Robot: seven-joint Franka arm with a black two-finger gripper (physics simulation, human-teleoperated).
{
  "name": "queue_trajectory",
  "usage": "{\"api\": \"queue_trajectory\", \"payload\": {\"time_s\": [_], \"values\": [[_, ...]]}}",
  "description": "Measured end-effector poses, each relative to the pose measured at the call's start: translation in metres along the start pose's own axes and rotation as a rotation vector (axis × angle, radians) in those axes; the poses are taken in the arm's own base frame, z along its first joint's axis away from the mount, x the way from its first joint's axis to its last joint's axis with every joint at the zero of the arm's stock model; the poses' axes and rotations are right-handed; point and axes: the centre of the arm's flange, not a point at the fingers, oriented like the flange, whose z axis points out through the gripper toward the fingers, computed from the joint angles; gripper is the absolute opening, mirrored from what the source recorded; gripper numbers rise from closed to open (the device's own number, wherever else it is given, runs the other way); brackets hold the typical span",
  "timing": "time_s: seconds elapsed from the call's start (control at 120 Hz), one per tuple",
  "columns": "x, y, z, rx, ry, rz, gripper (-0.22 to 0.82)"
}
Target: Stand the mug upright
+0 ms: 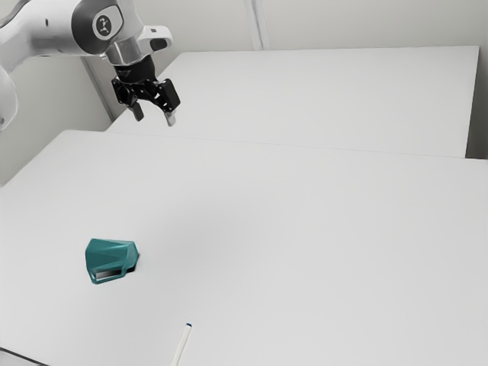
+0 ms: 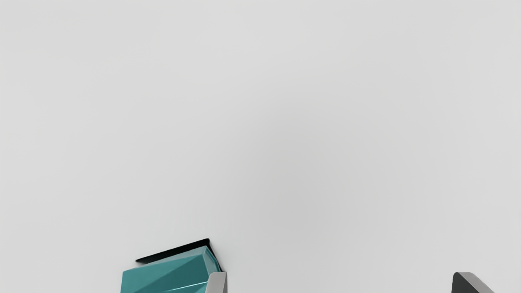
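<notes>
Mug [image 1: 113, 252] on its side on counter [image 1: 305, 244]; claw [image 1: 155, 120] raised clear of it, fingers spread wide, nothing held between them.

I am seeing the white arm [image 1: 53, 34] cut by the exterior view's left edge, the white marker [image 1: 181, 348] by its bottom edge. The wrist view's bottom edge is cutting the teal mug [image 2: 163, 276], and one finger [image 2: 217, 283] is covering part of it.

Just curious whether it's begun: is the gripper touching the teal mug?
Apart. The exterior view shows the gripper up in the air, with a wide stretch of white tabletop showing between it and the mug, which lies on its side.
</notes>
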Motion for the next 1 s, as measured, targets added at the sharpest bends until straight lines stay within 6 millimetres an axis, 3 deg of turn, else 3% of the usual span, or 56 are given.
{"api": "queue_trajectory", "payload": {"time_s": [0.3,0.4,0.508,0.642,0.742,1.0], "values": [[-0.007,0.000,-0.005,-0.005,-0.005,0.008,0.60],[-0.029,0.006,0.001,-0.067,-0.038,0.008,0.60],[-0.069,0.009,0.007,-0.171,-0.074,-0.006,0.60],[-0.124,-0.041,0.008,-0.250,-0.056,-0.120,0.60],[-0.154,-0.077,0.027,-0.320,-0.056,-0.193,0.60],[-0.202,-0.167,0.079,-0.495,-0.017,-0.312,0.60]]}}
